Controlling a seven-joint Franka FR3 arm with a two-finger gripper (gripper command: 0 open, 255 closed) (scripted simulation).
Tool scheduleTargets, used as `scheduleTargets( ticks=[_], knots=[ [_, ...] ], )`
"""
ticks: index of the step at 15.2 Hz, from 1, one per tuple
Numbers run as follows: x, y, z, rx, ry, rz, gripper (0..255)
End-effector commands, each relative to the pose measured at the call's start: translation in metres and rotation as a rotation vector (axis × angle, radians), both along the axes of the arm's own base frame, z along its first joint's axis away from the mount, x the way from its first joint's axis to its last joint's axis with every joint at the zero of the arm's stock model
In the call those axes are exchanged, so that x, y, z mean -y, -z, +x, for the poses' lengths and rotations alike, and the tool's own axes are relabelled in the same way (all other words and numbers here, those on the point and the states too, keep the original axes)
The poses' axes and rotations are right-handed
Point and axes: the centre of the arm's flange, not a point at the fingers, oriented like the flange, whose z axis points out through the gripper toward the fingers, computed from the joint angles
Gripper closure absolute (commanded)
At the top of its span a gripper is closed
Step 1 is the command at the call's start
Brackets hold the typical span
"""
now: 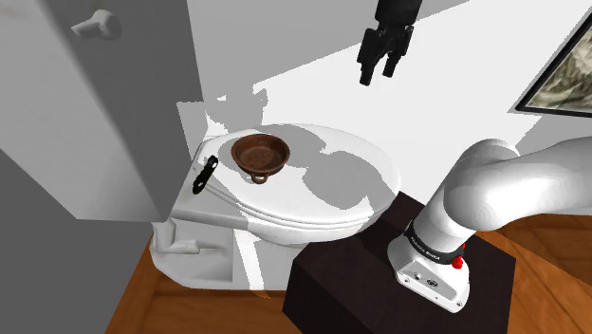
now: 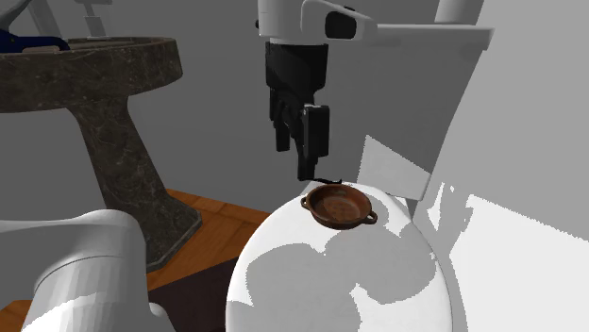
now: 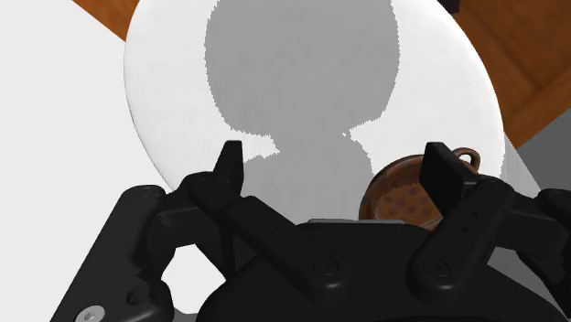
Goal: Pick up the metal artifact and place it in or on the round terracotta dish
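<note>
Well apart from the claw [image 1: 379, 76] (spread) lies the dark artifact [image 1: 203, 175], beside the dish [image 1: 261, 154].

The claw [image 2: 296, 162] hangs over a white toilet lid [image 2: 321, 273] bearing a brown dish [image 2: 338, 205].

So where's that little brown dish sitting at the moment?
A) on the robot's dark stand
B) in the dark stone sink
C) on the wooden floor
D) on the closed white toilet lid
D: the brown dish rests on the closed white toilet lid, towards its back end.
</note>
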Motion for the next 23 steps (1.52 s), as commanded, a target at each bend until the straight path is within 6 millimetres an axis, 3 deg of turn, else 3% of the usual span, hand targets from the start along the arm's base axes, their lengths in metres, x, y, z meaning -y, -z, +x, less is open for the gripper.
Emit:
scheduleTargets(
  ticks=[1,12,23],
  knots=[
    [0.0,0.0,0.0,0.0,0.0,0.0,0],
    [-0.116,0.077,0.035,0.037,0.288,-0.008,0],
    [-0.216,0.153,0.104,0.074,0.575,-0.016,0]
  ],
)
